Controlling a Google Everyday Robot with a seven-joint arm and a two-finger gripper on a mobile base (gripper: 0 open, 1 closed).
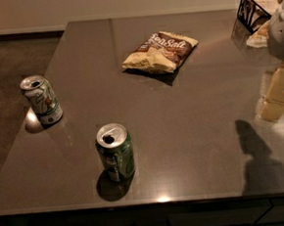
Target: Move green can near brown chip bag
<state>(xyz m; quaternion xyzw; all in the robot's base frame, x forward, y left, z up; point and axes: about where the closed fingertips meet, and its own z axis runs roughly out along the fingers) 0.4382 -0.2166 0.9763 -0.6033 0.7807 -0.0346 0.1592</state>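
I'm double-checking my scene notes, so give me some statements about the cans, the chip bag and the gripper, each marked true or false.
1. The green can stands upright near the front edge of the table. True.
2. The brown chip bag touches the green can. False: the bag lies well apart from it, farther back on the table.
3. The gripper is at the right side of the view, away from both cans. True.
4. The white can lies tipped over. False: it stands upright near the table's left edge.
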